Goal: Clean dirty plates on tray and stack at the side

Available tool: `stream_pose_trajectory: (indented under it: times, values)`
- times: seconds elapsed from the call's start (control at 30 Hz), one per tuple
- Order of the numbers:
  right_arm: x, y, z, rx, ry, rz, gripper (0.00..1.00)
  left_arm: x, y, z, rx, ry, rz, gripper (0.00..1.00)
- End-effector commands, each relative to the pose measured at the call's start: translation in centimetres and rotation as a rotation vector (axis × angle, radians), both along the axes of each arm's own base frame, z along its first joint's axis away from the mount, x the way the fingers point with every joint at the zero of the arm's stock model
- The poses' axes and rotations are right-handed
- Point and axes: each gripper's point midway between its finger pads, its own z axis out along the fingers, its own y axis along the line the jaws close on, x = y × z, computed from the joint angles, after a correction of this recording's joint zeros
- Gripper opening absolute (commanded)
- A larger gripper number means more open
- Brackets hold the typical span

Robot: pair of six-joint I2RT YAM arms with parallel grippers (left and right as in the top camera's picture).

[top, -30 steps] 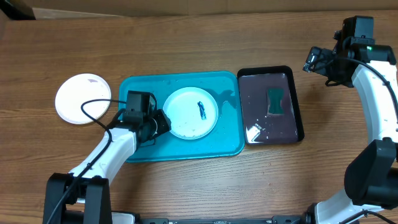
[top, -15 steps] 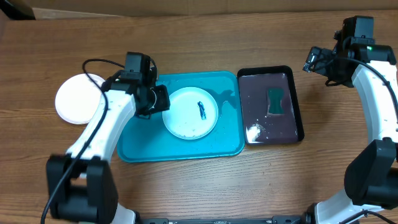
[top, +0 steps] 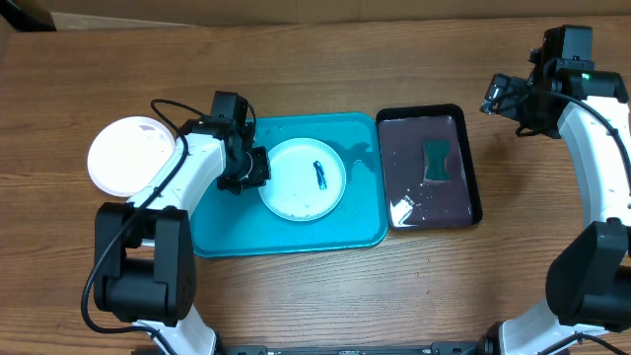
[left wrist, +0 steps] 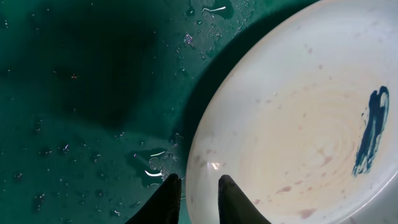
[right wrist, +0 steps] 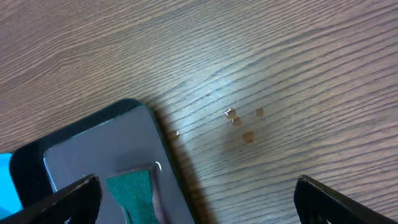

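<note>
White plate (top: 131, 156) lies near the table's (top: 325, 59) left edge. Left gripper (top: 260, 173), fingers narrow, straddles the smeared plate's (top: 303, 178) left rim, mid turquoise tray (top: 360, 222); grip unclear. Black tray (top: 471, 168) holds a sponge (top: 438, 161). Right gripper (top: 501, 97) hangs wide open at the table's right edge.

The left arm (top: 182, 192) bends in over the left side of the tray (top: 360, 222). The left tool (top: 258, 170) points down, its fingers (left wrist: 166, 200) close together with a thin gap. The right arm (top: 601, 148) stands far right of the tray, and the right tool (top: 498, 97) is spread wide.

A green sponge (top: 437, 161) lies inside the black tray (top: 470, 163) on the wooden table (top: 296, 59).
</note>
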Motion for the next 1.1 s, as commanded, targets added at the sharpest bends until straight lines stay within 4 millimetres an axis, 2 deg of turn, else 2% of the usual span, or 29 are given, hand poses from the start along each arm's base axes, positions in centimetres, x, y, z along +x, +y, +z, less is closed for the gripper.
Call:
stream_pose_trajectory:
  times: [0.0,0.2,0.5,0.97,1.07]
  values:
    - [0.19,0.16,0.91,0.001,-0.027,-0.002,1.0,-0.13,0.02,-0.95,0.021,0.016,-0.023,0.21]
    - [0.19,0.16,0.91,0.001,-0.027,-0.002,1.0,-0.34,0.06,-1.45,0.023,0.026,-0.023,0.1]
    - [0.19,0.16,0.91,0.001,-0.027,-0.002,1.0,-0.56,0.1,-1.51,0.024,0.036,-0.023,0.13]
    - [0.22,0.25,0.92,0.007,-0.029,-0.001,1.0,-1.06,0.18,-1.8,0.027,0.054,-0.024,0.12]
    - [0.31,0.69,0.96,0.031,-0.034,0.008,1.0,-1.04,0.72,-1.9,0.058,0.052,-0.02,0.13]
